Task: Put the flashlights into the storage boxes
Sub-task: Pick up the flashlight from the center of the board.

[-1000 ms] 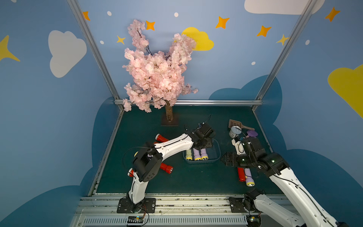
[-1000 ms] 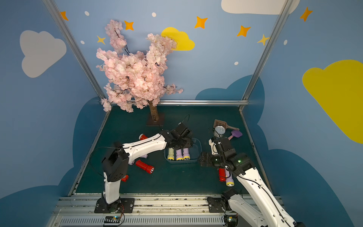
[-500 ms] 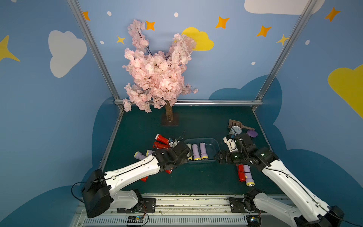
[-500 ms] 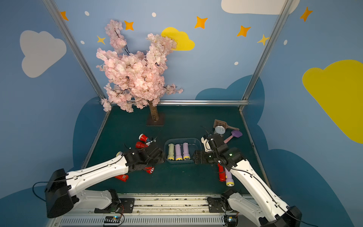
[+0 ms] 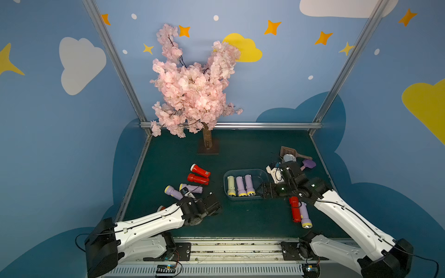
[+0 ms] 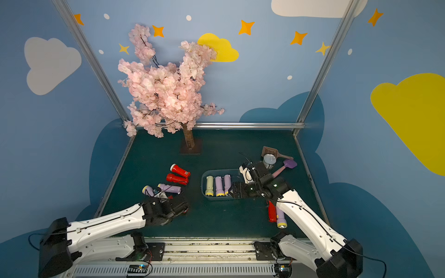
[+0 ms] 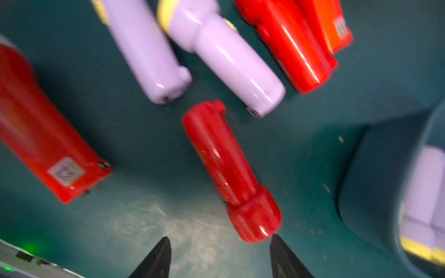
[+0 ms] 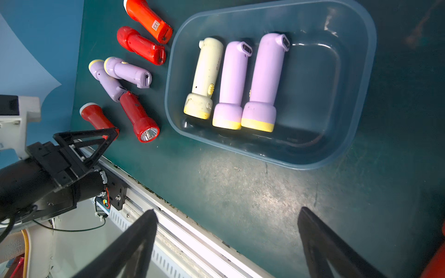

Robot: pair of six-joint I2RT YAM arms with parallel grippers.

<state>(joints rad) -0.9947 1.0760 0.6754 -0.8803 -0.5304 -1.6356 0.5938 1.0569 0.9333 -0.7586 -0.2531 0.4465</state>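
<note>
The blue-grey storage box (image 5: 263, 172) (image 8: 361, 96) holds three flashlights side by side: a pale green one (image 5: 231, 185) and two lilac ones (image 5: 240, 185) (image 5: 249, 184). Left of it lie two red flashlights (image 5: 200, 170) (image 5: 198, 179) and two lilac ones (image 5: 173, 191) (image 5: 191, 189). My left gripper (image 7: 220, 239) (image 5: 213, 204) hovers open just short of another red flashlight (image 7: 228, 168), whose head is close to one fingertip. A further red one (image 7: 43, 144) lies beside it. My right gripper (image 8: 227, 211) (image 5: 261, 192) stands wide open and empty at the box's near right corner. A red (image 5: 295, 209) and a lilac flashlight (image 5: 305, 215) lie by the right arm.
A pink blossom tree (image 5: 207, 142) stands at the back. A brown slotted scoop (image 5: 286, 151), a silver can (image 5: 289, 158) and a purple spade (image 5: 309, 164) sit at the back right, behind the right wrist. The metal front rail (image 5: 228, 243) edges the mat.
My left arm has swung back from over the box to the front left, low above the loose flashlights, and its jaws have widened a little. The right arm shifted slightly, still open.
</note>
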